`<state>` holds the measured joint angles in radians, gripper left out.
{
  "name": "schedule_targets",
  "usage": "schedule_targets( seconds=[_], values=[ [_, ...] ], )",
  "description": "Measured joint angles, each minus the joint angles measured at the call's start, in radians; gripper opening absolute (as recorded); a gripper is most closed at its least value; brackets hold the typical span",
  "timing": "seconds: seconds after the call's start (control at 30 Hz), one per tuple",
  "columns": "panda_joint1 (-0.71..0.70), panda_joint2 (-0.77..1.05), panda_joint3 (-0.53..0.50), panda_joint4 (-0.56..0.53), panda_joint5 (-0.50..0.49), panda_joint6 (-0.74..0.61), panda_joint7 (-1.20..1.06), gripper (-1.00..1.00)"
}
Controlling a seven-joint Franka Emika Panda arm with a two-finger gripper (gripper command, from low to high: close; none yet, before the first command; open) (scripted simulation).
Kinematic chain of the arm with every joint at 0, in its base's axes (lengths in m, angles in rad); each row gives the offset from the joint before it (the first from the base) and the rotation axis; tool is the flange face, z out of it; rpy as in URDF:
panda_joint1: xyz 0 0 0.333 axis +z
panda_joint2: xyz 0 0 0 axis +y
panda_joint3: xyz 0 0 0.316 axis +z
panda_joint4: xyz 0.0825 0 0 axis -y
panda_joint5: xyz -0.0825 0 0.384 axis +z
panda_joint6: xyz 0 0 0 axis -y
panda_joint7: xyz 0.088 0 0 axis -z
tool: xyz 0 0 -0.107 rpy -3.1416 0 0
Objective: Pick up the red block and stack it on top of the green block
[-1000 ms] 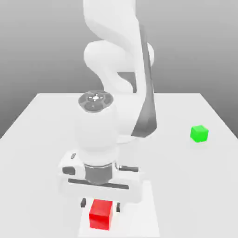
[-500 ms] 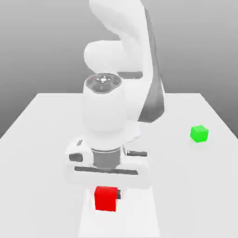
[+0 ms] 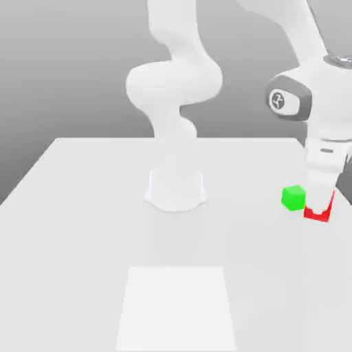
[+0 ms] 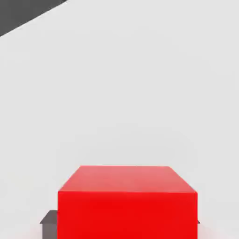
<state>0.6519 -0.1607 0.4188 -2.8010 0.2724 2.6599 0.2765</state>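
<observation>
My gripper (image 3: 320,206) hangs at the exterior view's right, shut on the red block (image 3: 318,214). The white hand covers most of the block, so just its lower part and one side show. The green block (image 3: 293,198) rests on the table directly beside the red one, toward the exterior view's left. I cannot tell whether the two touch. In the hand view the red block (image 4: 126,205) sits close between the fingers, with a dark fingertip (image 4: 49,218) showing at its side above plain white table.
The arm's white base (image 3: 175,189) stands mid-table. A paler rectangular patch (image 3: 177,306) marks the table's front. The table's right edge (image 3: 330,180) runs close behind the gripper.
The gripper closed on the red block at the table's front, lifted it, and swung it across to the exterior view's right, beside the green block.
</observation>
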Motion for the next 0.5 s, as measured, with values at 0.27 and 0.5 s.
schedule_targets(
  seconds=[0.27,0.5],
  values=[
    [0.302,-0.11,0.161,-0.107,0.044,-0.004,-0.189,-1.0],
    [0.165,0.026,0.257,-0.109,-0.217,0.105,-0.019,-1.0]
  ],
)
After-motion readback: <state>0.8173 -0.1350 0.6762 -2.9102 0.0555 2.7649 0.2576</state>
